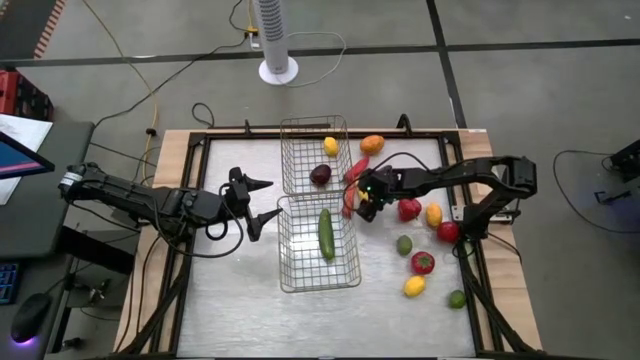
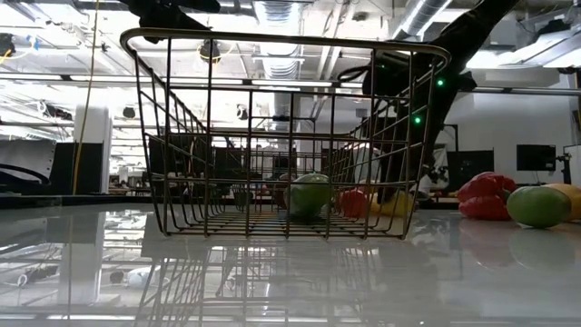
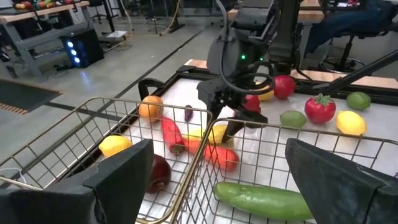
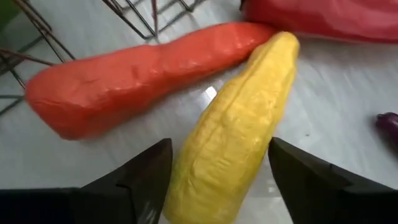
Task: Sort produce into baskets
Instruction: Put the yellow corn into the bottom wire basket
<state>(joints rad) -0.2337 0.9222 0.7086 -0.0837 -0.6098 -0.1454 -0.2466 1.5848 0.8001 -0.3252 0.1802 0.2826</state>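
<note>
Writing: none readable | right claw point(image 4: 217, 180) open astride yellow corn point(image 4: 239, 137)

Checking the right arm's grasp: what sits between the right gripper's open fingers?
A yellow corn-like piece, lying on the table beside an orange-red pepper, sits between the right gripper fingers, shown in the right wrist view.

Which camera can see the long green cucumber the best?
The high view: the cucumber lies fully visible in the nearer basket. The left wrist view shows it through wire; the low view shows only its end; the right wrist view misses it.
</note>
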